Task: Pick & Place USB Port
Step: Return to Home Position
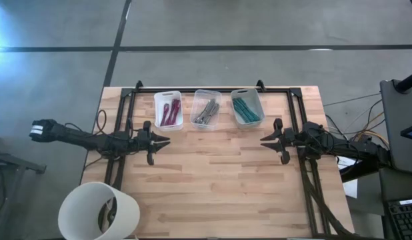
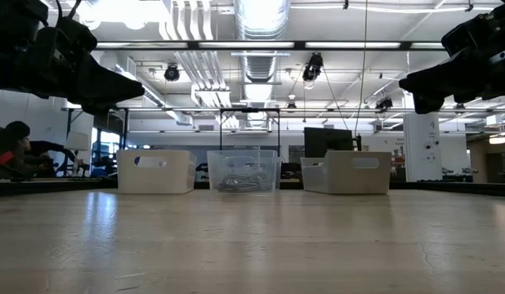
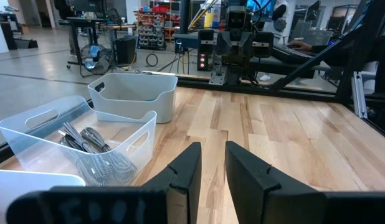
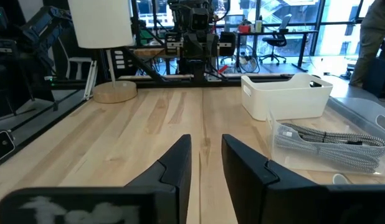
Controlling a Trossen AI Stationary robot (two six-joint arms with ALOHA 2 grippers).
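Table (image 1: 213,187): light wooden planks, bare across the middle.
Far edge: left bin (image 1: 168,109), middle bin (image 1: 206,109), right bin (image 1: 247,107), in a row, slightly apart.
Near left corner: white lamp (image 1: 93,208).
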